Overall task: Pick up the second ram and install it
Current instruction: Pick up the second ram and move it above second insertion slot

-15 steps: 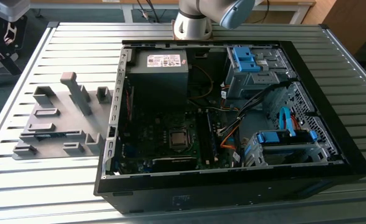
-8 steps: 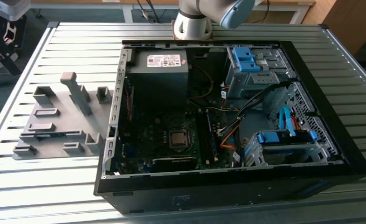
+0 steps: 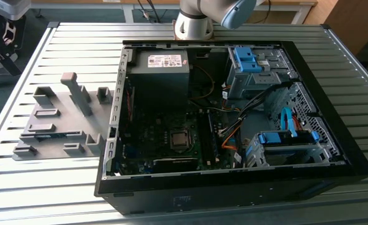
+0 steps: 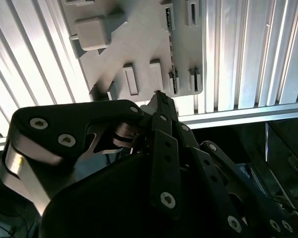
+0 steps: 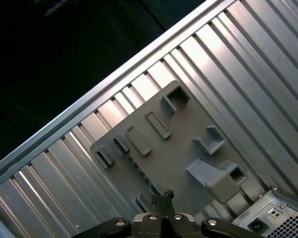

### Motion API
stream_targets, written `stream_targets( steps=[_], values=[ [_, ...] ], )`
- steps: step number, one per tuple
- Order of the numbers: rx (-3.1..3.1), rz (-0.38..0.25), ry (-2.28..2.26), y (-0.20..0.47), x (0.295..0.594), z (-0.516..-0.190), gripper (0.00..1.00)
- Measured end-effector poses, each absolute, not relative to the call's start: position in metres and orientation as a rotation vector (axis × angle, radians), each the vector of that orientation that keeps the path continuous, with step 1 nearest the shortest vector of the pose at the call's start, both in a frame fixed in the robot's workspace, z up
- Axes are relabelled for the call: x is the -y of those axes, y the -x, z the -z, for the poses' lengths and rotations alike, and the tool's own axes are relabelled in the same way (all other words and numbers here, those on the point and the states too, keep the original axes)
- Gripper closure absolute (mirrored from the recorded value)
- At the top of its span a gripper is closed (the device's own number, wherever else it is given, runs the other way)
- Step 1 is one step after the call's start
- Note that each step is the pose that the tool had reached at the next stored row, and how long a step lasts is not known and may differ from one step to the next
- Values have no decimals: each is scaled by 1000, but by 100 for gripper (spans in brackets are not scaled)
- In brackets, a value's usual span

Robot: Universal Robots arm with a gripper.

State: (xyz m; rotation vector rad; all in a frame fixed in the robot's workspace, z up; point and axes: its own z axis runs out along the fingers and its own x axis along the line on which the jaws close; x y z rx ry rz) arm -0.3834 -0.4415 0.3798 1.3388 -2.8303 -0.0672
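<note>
Right up close in the exterior view: open computer case (image 3: 234, 187) flat on the slatted metal table (image 3: 46, 197), side off, motherboard (image 3: 152, 136) bare inside, blue drive cage (image 3: 287, 138) at its near right. Just beside the case, toward the exterior view's left: grey tray (image 3: 65, 124) studded with plastic blocks. Along the tray's near side, the second ram (image 3: 51, 136): thin dark strip, resting in a long holder, untouched. Above that tray and clear of it, in both wrist views: gripper (image 5: 162, 194) (image 4: 159, 95), fingers pressed tip to tip, nothing between them. Farther back inside the case: power supply (image 3: 161, 65) against the far wall. Farthest of all, at the table's far edge: arm base (image 3: 193, 26).
</note>
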Motion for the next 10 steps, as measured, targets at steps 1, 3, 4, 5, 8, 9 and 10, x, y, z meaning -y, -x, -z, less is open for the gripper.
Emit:
stream_targets(
  steps=[1,3,4,5,8,9,10],
  values=[
    [2828,67,-1344,383,441,-380,89],
    [2823,67,-1353,383,442,-380,89],
    [2821,67,-1358,384,442,-380,89],
    [2818,67,-1363,384,442,-380,89],
    [2811,67,-1378,384,442,-380,89],
    [2808,67,-1383,384,442,-380,89],
    [2806,67,-1388,384,442,-380,89]
  ],
)
